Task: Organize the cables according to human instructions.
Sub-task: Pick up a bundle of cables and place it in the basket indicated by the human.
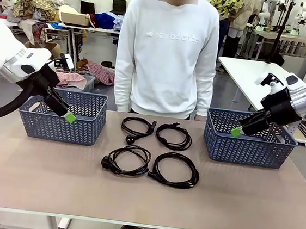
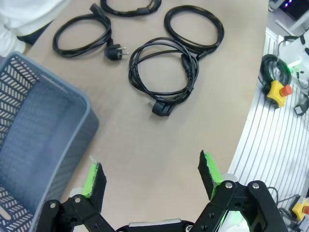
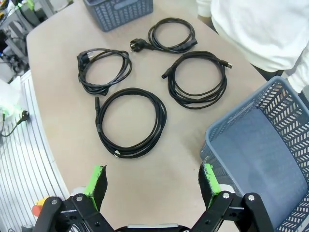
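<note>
Left gripper (image 2: 152,170): fingers wide apart, empty. Right gripper (image 3: 153,175): the same. Around twelve o'clock of each lie the cables (image 2: 188,72), four thin black cords in round coils with plugs, set two-by-two mid-table (image 1: 242,206). At their nine o'clock is the left basket (image 1: 59,125); at three, the right basket (image 1: 247,152). The person's sweatshirt (image 1: 165,72) reads "new balance".

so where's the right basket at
In the front view the right basket sits on the table's right side, just right of the far-right cable coil, with the open right pincer above its left rim.
</note>
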Tool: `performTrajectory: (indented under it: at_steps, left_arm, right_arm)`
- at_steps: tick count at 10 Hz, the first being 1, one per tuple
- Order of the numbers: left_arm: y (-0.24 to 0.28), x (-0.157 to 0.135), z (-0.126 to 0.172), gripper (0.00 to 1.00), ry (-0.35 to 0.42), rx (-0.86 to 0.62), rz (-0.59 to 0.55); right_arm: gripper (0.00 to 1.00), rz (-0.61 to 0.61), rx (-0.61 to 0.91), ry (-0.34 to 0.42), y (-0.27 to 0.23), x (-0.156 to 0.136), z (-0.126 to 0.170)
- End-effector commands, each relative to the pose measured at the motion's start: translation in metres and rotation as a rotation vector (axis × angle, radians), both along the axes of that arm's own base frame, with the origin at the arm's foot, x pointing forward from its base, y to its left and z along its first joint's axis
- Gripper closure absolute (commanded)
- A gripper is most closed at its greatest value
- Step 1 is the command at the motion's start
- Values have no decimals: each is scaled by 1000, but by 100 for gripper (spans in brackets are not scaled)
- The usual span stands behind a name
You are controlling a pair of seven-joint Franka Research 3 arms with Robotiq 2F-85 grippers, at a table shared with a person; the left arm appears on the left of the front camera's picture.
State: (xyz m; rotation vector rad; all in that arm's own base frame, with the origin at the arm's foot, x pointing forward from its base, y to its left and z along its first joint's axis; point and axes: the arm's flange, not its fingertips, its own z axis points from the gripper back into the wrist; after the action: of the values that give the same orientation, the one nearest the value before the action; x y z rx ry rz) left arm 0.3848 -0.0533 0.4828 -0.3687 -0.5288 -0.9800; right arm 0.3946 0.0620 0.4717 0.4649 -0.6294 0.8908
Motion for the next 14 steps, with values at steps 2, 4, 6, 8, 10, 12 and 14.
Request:
performTrajectory:
  at_steps: [2,4,6,8,10,12,14]
  left_arm:
    - [2,0,-2,0,-2,-25,-19]
    - [2,0,-2,0,-2,-25,-19]
    - [2,0,-2,0,-2,-25,-19]
    - [2,0,-2,0,-2,-25,-19]
    - [2,0,-2,0,-2,-25,-19]
    - [2,0,-2,0,-2,-25,-19]
    - [2,0,-2,0,-2,-25,-19]
  right_arm:
    - [0,28,18,-20,-2,5,-2]
    - [0,28,18,-20,-2,5,-2]
    - [0,28,18,-20,-2,5,-2]
    - [0,28,18,-20,-2,5,-2]
    - [0,28,18,-20,-2,5,-2]
    - [0,28,18,-20,-2,5,-2]
    - [0,28,18,-20,-2,5,-2]
